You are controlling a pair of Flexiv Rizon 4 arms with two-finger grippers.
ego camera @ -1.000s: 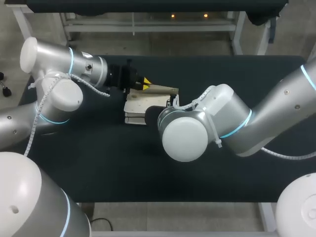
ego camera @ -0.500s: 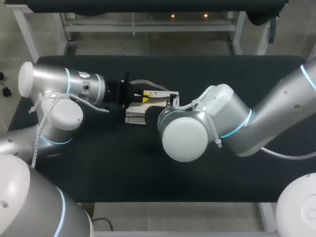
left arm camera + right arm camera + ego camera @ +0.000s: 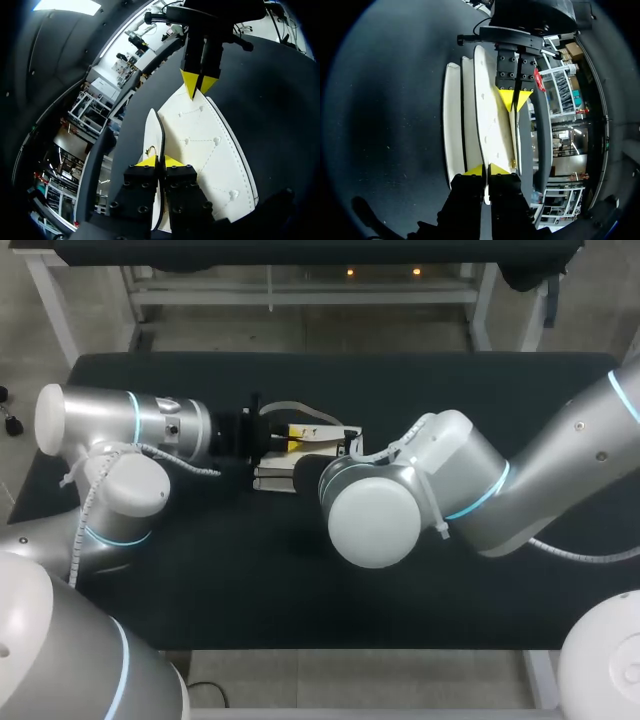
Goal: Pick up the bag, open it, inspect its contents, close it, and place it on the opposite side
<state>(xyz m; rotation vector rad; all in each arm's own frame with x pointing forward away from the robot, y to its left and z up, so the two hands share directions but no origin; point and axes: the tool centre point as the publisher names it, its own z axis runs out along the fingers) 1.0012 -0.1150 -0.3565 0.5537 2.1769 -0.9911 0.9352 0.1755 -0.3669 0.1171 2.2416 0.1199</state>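
The cream bag (image 3: pixel 275 476) lies on the dark table (image 3: pixel 450 390), near the table's middle and a little toward its far left. Its long axis runs across the table from left to right, so 1 short end points toward each arm. The left arm (image 3: pixel 120 425) comes in low over the table's left part and the right arm (image 3: pixel 470 490) over its right part. The 2 grippers face each other along the bag's length. The left gripper (image 3: pixel 160 161) sits at the bag's left end, its yellow tips pressed together on the thin, dark-rimmed edge of the upper panel (image 3: pixel 212 150). That panel is a pale sheet with dotted stitch lines and small studs. The right gripper (image 3: pixel 486 170) sits at the bag's right end, its tips likewise pinched on another panel. The panel in the left tips ends short of the right tips. Beside it, toward the table's near edge, several further cream layers of the bag lie parallel. Whether the held panels are clear of them cannot be told.
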